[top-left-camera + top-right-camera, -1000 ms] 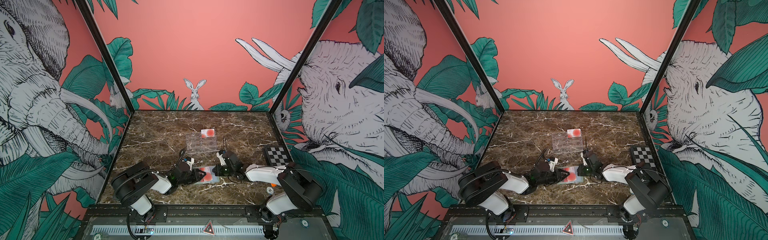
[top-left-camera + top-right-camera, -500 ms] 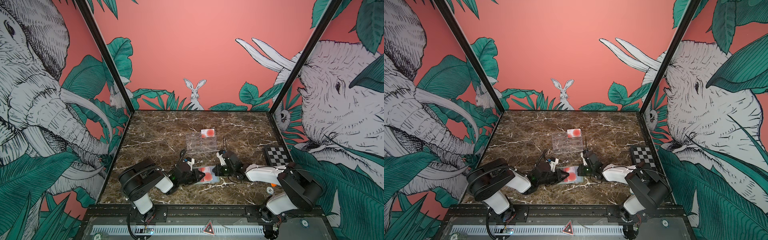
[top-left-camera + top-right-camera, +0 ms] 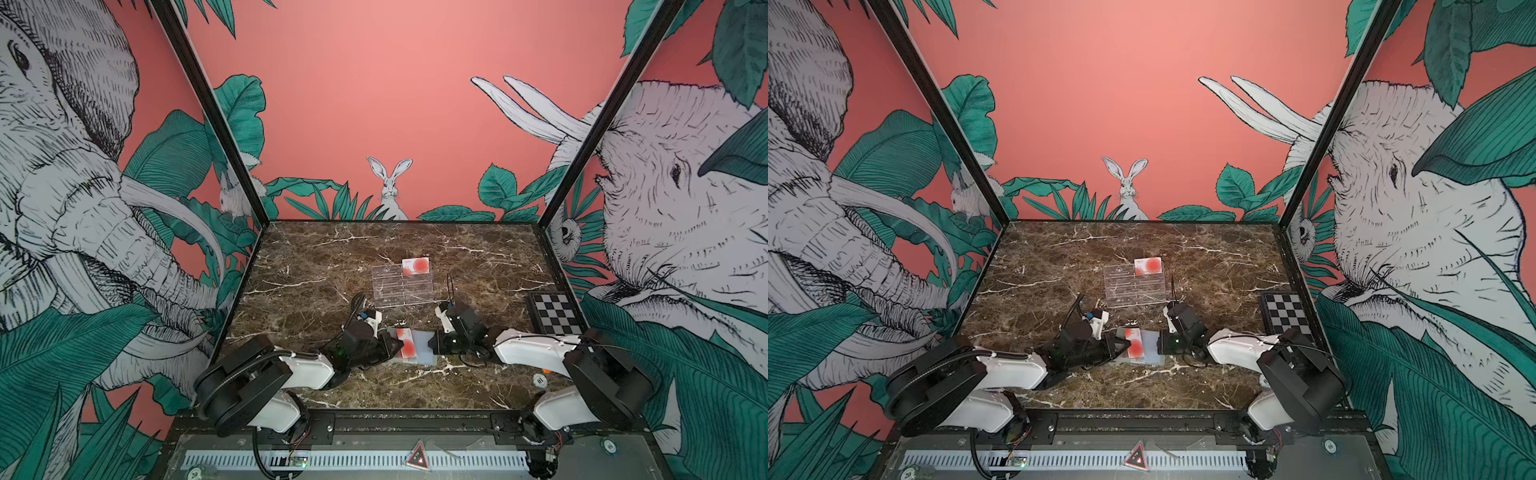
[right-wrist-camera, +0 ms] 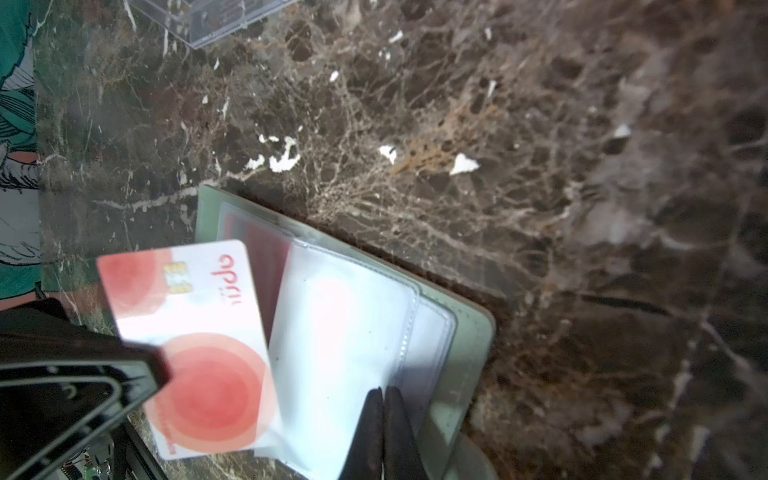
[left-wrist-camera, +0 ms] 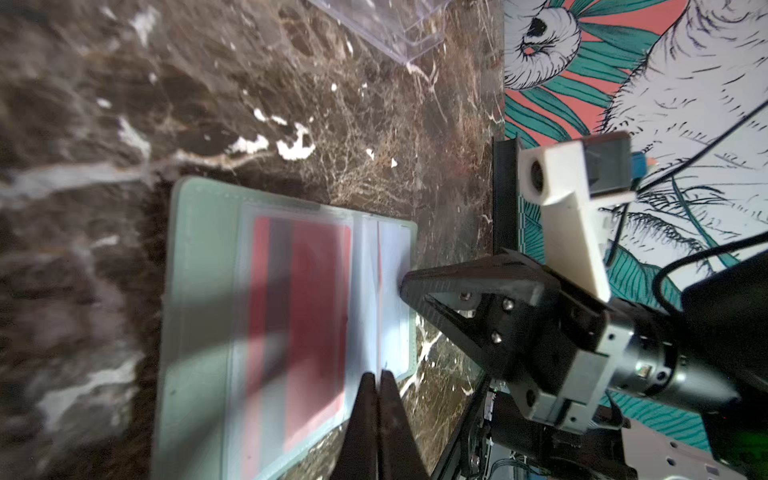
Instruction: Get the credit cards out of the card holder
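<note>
White credit card [image 4: 195, 353], pinched by the left gripper [image 5: 377, 378], overlapped the card holder's [image 5: 195, 291] left half; right gripper [image 4: 382, 395] clamped its right edge

The card holder [image 3: 422, 347] lies on the table [image 3: 311, 257] front-centre, the stand [image 3: 399, 289] behind it, checkered board [image 3: 555, 313] at right.

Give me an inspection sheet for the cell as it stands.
Surface: brown marble tabletop, no spills seen.
Job's things: card holder open near the front; white credit card over it; red card sleeved; third card on the acrylic stand.
Clutter: acrylic stand, checkered board, poker chip.
Grippers: left gripper shut on the credit card; right gripper shut, tips on the clear sleeve.
Cables: black cable arcs above the right wrist.
Surroundings: mural walls, black frame posts.
</note>
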`<state>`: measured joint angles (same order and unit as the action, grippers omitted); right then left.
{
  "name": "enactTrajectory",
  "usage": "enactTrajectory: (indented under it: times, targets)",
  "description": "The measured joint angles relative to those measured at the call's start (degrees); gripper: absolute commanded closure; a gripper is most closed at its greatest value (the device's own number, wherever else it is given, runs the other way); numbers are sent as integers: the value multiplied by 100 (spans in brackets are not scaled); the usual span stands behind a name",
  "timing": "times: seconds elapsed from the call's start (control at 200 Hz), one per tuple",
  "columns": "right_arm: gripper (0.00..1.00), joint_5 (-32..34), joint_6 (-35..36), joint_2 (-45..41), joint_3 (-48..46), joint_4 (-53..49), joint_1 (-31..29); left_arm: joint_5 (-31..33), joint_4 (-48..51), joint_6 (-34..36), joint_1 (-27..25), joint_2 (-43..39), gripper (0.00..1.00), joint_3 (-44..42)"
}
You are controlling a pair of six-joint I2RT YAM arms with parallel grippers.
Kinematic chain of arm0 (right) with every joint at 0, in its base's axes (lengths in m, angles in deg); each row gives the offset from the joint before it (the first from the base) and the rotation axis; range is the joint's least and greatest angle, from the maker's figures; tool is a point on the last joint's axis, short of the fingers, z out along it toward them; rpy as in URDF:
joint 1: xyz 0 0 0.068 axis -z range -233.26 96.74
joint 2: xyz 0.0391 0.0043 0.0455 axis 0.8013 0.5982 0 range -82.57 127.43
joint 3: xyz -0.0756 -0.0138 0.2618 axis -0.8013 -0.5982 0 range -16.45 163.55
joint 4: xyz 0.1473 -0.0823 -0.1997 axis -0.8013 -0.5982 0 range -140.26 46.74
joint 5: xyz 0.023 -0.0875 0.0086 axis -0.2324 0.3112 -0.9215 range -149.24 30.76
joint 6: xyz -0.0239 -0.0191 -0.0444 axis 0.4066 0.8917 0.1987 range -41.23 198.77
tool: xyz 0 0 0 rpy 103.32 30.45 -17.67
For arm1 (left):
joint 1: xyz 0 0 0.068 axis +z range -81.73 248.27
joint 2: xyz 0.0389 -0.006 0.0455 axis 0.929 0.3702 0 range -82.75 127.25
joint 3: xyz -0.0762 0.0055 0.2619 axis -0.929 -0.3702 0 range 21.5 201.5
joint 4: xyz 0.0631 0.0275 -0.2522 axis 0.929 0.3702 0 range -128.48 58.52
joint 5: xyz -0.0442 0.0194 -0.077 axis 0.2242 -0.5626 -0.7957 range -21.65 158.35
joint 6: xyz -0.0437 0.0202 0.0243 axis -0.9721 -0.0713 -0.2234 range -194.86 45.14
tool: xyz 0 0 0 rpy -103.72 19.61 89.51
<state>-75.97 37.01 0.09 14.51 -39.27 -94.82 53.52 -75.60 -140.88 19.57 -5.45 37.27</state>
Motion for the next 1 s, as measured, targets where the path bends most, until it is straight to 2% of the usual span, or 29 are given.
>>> enactTrajectory:
  times: [0.11, 0.345, 0.465, 0.525, 0.665, 1.0]
  targets:
    - [97, 44, 24, -223, 0, -219, 2, 98, 756, 133, 31, -688, 100, 85]
    - [53, 177, 326, -1139, 313, -1154, 149, 350, 1978, 286, 87, -1882, 100, 286]
    - [30, 245, 638, -1753, 706, -1700, 348, 409, 2367, 302, 192, -2227, 100, 369]
    - [21, 258, 796, -2063, 844, -1871, 522, 415, 2492, 323, 249, -2295, 100, 466]
    - [17, 52, 992, -2468, 1029, -2135, 1071, 363, 2667, 448, 332, -2288, 100, 848]
    - [15, -1172, 1069, -2282, 1486, -2227, 2306, -131, 2490, 876, 393, -1585, 100, 1812]
